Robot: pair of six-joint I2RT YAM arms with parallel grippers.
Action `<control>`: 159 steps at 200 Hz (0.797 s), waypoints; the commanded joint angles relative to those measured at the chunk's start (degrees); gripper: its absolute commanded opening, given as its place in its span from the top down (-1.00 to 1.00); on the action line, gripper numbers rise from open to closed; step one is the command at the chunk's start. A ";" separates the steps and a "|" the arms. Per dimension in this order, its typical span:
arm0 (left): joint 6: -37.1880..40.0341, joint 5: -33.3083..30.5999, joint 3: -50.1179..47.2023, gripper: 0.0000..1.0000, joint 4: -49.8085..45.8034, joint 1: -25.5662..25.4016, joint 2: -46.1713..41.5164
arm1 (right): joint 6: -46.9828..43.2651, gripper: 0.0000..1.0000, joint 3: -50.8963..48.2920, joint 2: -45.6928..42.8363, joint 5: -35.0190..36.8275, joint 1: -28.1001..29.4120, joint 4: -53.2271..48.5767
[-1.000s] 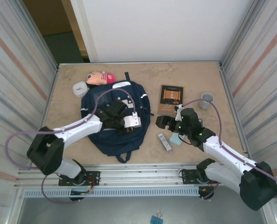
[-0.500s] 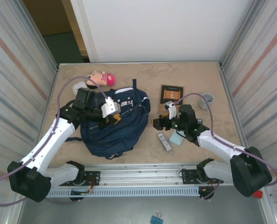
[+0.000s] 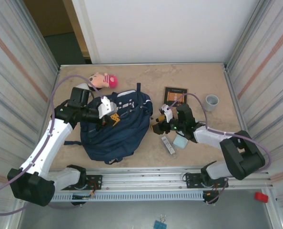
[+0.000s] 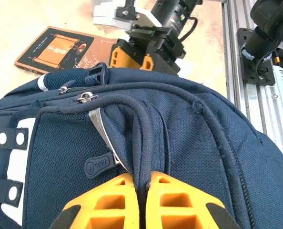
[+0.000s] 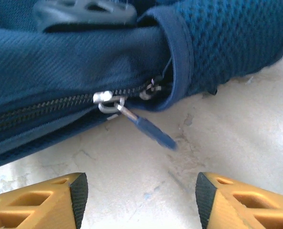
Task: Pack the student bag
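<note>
- Left gripper [image 4: 142,179]: orange fingers clenched together on a dark corded loop [image 4: 145,129] of the student bag [image 3: 120,136], at the bag's far-left part
- Right gripper [image 5: 139,191]: fingers stand apart, holding nothing; a blue zip pull [image 5: 151,130] hangs from the bag's side seam just ahead of them, not touching either finger
- Change from a second ago: the left arm lay across the bag from the near-left with its gripper near the bag's middle; now it runs up the left side and the gripper sits further left and further away
- Change: the bag has turned and slid left; the right gripper has come left to the bag's right edge
- Writing: the dark book [image 3: 175,94] shows an orange cover panel with lettering too small to read; a rubber tab [image 4: 99,165] on the bag bears raised marks, illegible
- Bag is on the table [image 3: 194,76], its upper side pulled up by the left gripper, left of centre, between the two grippers
- Long axis runs diagonally, near-left to far-right; the end with white patches points far-right, towards the book
- Pink doll [image 3: 102,79] lies beyond the bag, at the far-left
</note>
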 commanded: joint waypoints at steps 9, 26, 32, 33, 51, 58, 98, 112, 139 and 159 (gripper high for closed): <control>1.54 6.37 3.00 1.00 1.79 0.51 -1.50 | -2.72 -0.13 3.37 3.36 -3.50 0.45 6.02; 1.75 7.00 3.00 1.00 1.64 0.66 -1.40 | -3.56 -0.08 4.66 5.14 -4.42 0.36 6.46; 1.82 7.06 3.00 1.00 1.63 0.68 -1.35 | -3.70 -0.04 5.18 5.75 -4.72 0.36 6.45; 1.81 7.04 3.00 1.00 1.63 0.72 -1.38 | -3.71 -0.03 5.22 5.85 -4.78 0.36 6.45; 1.52 6.64 2.79 1.00 2.18 0.89 -1.31 | -3.96 0.33 6.30 6.99 -5.75 0.11 6.35; 1.01 5.64 2.61 1.00 2.83 0.88 -1.32 | -3.76 0.49 6.41 6.88 -6.12 -0.06 6.07; -5.17 -6.53 -0.66 1.00 10.31 0.80 -2.29 | -3.86 0.90 5.32 2.80 -6.66 -0.58 0.85; -7.74 -10.57 -1.59 1.00 12.54 0.72 -2.66 | -4.28 0.96 5.93 1.58 -7.15 -0.61 -2.64; -11.87 -19.51 -3.10 1.00 15.93 -1.43 -3.20 | -4.63 1.00 8.32 -0.39 -8.06 -0.52 -9.57; -14.98 -25.94 -4.68 1.00 18.65 -4.04 -3.07 | -5.26 1.00 10.84 -1.53 -8.48 -0.10 -15.01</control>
